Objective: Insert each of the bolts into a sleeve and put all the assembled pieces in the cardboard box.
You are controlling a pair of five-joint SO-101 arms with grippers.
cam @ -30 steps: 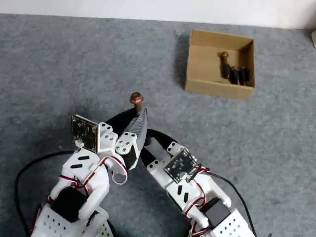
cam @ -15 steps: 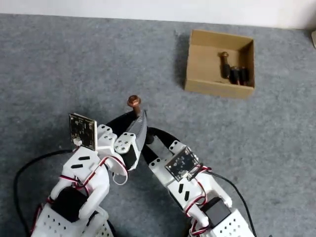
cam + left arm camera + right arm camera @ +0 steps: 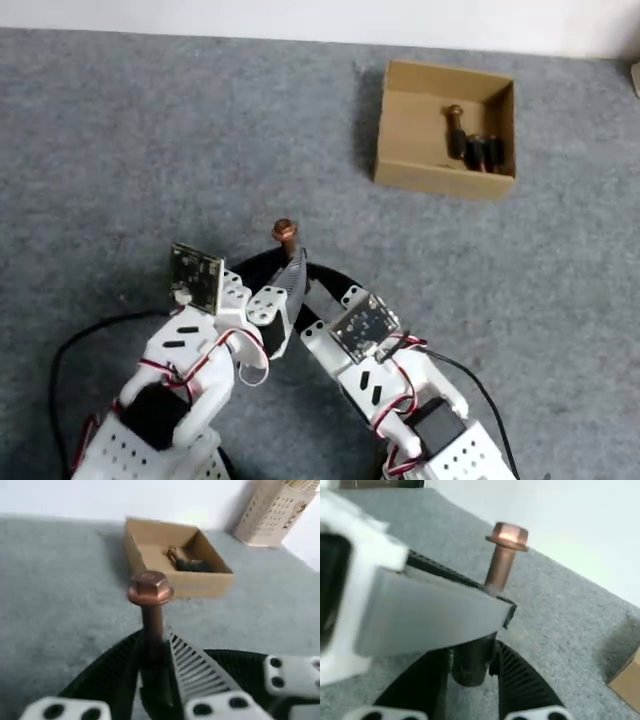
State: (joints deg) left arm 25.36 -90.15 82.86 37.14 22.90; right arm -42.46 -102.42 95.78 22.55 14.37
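The grey table (image 3: 120,130) carries two arms side by side at the near side and one cardboard box (image 3: 440,180) at the far right. The step in hand looks like the insertion itself. The left gripper (image 3: 152,645) has its jaws clamped on the shank of one copper bolt (image 3: 150,592), head up. Just below it, the right gripper (image 3: 470,660) has its jaws closed around one dark sleeve (image 3: 469,669). The bolt's lower end appears to meet the sleeve's mouth (how deep it sits is hidden by the jaws). Next, I judge, the bolt needs a straight push down the sleeve's axis, then the pair goes over to the box. In the box lie what look like three dark assembled pieces (image 3: 472,148), one copper head showing.
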